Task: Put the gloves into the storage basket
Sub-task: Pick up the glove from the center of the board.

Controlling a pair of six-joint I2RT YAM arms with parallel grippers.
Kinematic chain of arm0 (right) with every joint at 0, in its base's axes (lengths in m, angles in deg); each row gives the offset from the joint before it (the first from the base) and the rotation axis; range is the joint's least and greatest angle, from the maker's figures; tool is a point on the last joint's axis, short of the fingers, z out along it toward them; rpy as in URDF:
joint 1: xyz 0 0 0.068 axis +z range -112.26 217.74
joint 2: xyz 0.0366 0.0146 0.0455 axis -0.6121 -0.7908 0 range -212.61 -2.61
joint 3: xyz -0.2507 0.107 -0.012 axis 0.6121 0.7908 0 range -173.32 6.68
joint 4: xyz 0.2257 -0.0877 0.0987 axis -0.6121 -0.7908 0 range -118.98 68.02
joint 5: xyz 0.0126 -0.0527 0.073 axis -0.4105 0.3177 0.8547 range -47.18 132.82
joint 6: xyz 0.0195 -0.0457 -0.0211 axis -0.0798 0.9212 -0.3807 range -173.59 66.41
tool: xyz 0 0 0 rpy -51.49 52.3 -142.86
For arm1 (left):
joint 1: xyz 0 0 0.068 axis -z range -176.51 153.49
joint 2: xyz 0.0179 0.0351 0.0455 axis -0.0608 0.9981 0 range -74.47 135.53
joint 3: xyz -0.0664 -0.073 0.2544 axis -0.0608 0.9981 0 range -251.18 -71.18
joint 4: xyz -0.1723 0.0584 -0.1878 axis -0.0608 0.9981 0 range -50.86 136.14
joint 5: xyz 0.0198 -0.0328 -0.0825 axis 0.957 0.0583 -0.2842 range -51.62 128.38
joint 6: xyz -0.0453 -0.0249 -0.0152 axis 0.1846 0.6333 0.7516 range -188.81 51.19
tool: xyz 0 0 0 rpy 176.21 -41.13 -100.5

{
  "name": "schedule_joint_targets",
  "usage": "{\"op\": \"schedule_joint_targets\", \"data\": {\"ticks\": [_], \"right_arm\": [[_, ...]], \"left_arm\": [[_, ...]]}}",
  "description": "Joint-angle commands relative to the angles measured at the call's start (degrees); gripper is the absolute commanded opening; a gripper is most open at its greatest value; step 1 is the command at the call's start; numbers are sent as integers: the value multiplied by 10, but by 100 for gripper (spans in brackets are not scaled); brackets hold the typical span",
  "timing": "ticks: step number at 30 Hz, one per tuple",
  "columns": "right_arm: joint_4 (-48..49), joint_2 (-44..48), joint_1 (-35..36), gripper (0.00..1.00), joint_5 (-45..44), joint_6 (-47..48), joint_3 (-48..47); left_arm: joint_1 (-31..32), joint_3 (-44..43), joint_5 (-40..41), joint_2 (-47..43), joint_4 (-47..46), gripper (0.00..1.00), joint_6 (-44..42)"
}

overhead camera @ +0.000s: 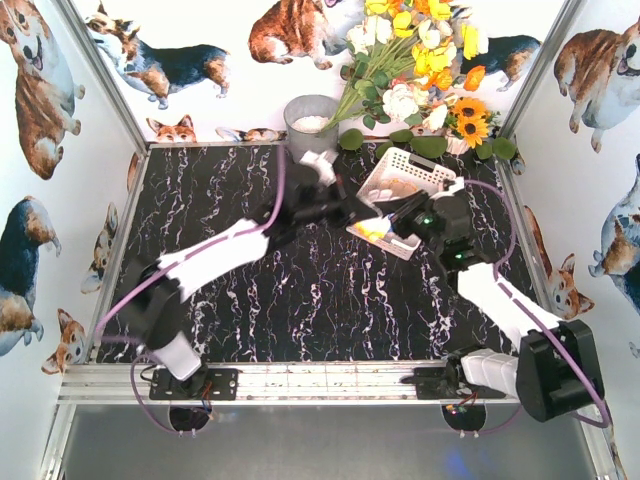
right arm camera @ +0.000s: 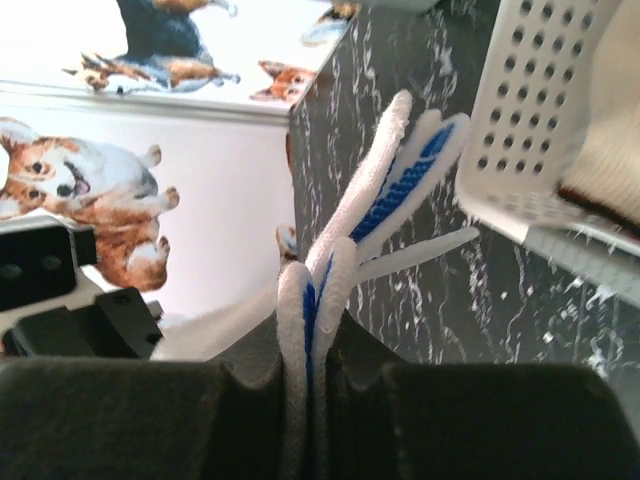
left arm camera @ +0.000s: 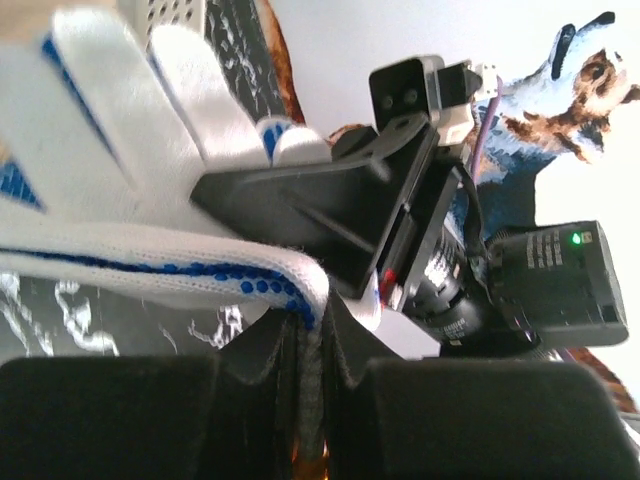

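A white glove with blue dots hangs between both grippers over the left side of the storage basket, above the table. My left gripper is shut on its orange-trimmed cuff end; in the left wrist view the fabric runs up out of the closed jaws. My right gripper is shut on the glove's finger end; in the right wrist view the fingers stick up from the closed jaws. The white lattice basket lies at the upper right there and holds cream gloves.
A grey metal bucket stands at the back, left of the basket. A bunch of artificial flowers leans over the back right corner. Corgi-print walls enclose the black marbled table on three sides.
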Motion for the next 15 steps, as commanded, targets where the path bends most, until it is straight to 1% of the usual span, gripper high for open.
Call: {"op": "schedule_joint_targets", "data": {"ticks": [1, 4, 6, 10, 15], "right_arm": [[22, -6, -46, 0, 51, 61, -42], [59, -24, -78, 0, 62, 68, -39], [79, -40, -91, 0, 63, 80, -41], [124, -78, -109, 0, 59, 104, -47], [207, -145, -123, 0, 72, 121, -59]], "left_arm": [[-14, -138, -56, 106, 48, 0, -106], [-19, -233, -74, 177, 91, 0, -149], [-23, -281, -79, 217, 114, 0, -171], [-33, -349, -90, 279, 131, 0, -202], [-46, -433, -108, 354, 169, 0, -259]]}}
